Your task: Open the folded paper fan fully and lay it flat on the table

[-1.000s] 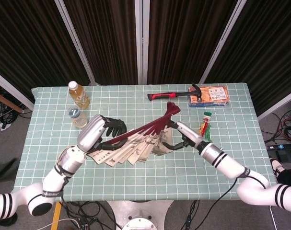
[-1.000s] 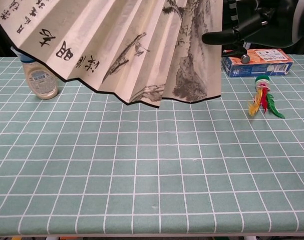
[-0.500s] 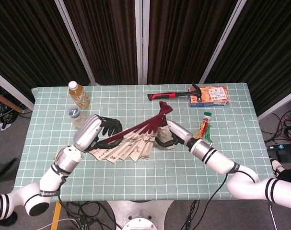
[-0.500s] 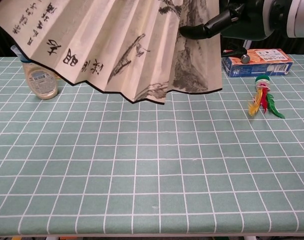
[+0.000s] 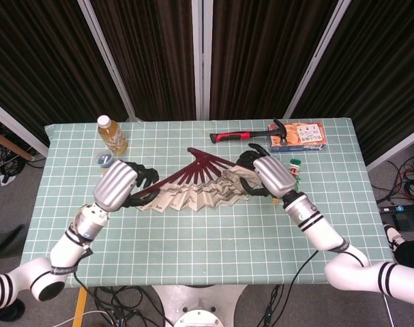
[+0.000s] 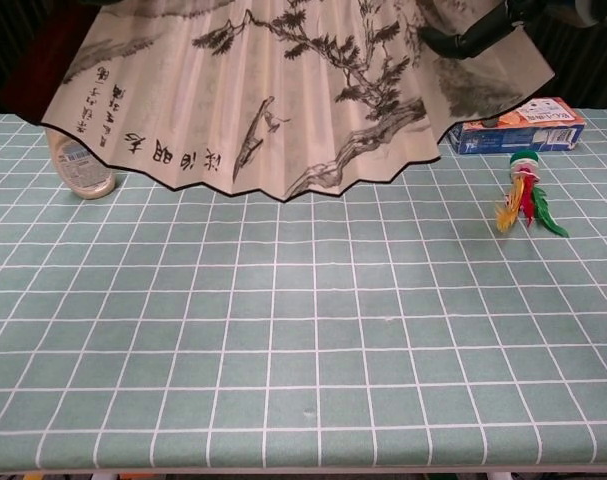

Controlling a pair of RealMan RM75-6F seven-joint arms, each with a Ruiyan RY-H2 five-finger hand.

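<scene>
The paper fan (image 5: 193,194) is spread wide above the middle of the table, its dark red ribs meeting at a pivot toward the back. In the chest view its painted paper (image 6: 283,100) hangs across the top, lower edge clear of the cloth. My left hand (image 5: 118,185) grips the fan's left end. On the other side my right hand (image 5: 268,176) holds the right end, and its dark fingers (image 6: 473,35) show against the paper in the chest view. My left hand itself is hidden behind the fan there.
A red-handled hammer (image 5: 244,135) and an orange box (image 5: 303,135) lie at the back right. A feathered shuttlecock (image 6: 523,200) sits right of the fan. A bottle (image 5: 111,134) and a small jar (image 6: 83,165) stand at the back left. The green checked tablecloth (image 6: 303,350) spreads in front.
My hands have moved apart, the left one leftward and the right one rightward. The fan has opened from a partial spread to a wide arc, its pivot swinging left.
</scene>
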